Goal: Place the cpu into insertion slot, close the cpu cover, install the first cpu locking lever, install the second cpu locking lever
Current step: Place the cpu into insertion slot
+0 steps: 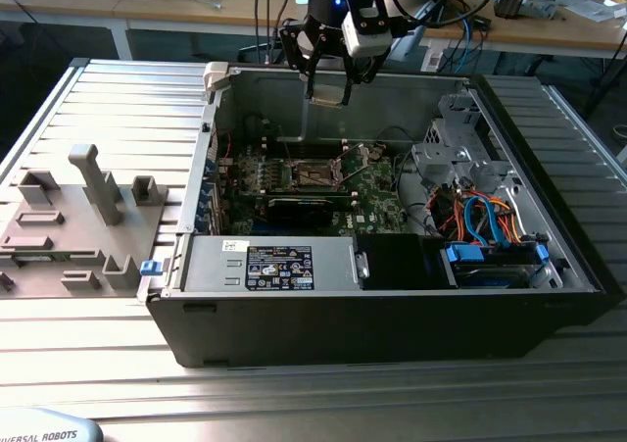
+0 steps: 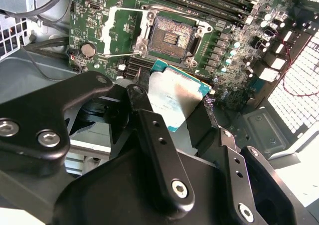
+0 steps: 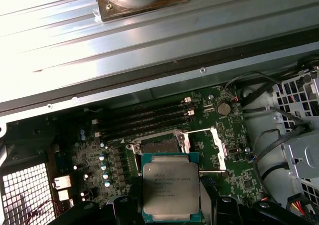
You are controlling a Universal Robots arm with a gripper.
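**A:** How does the arm stand?

**B:** In the exterior view the black two-fingered gripper (image 1: 330,89) hangs pointing down over the far side of the open black computer case (image 1: 392,315). It is above the green motherboard (image 1: 377,192) and clear of it. The arm is cut off at the picture's upper edge.

**A:** And the fingers?

**B:** They are clamped on the cpu (image 2: 174,98), a small flat square chip with a silver-grey metal top and a green rim. In both wrist views the gripper (image 2: 174,110) (image 3: 171,205) pinches it by two opposite edges.

**A:** Where is the chip relative to the board?

**B:** In the air, beside the insertion slot (image 2: 172,35) (image 3: 159,144), a dark square socket that lies bare. The cpu cover (image 2: 111,30) (image 3: 218,147), a thin silvery metal frame, is swung open to one side of the slot.

**A:** Anything hard to see?

**B:** In the first wrist view the near edge of the cpu (image 3: 171,187) runs to the picture's border. In the second, the gripper's black body hides one corner of the chip and much of the board. In the exterior view I can make out the chip between the fingers.
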